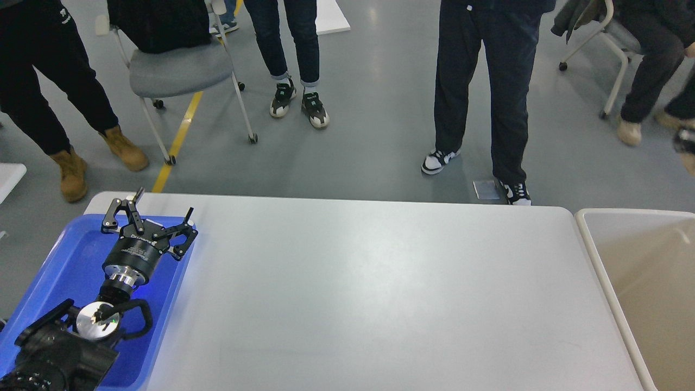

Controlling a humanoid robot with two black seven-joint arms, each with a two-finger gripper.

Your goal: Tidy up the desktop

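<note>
The desktop (353,282) is a wide white-grey tabletop with rounded corners, and its surface is bare. My left gripper (156,209) is open and empty, hovering over the far end of the blue tray (65,255) at the table's left end. A dark blurred shape with a tan bit under it (686,147) shows at the right edge, off the table. It looks like my right gripper, but its fingers cannot be told apart.
A beige bin (640,260) stands against the table's right end. Several people stand beyond the far edge, one close by (488,108). A grey chair (179,70) stands at the back left, another chair (602,32) at the back right.
</note>
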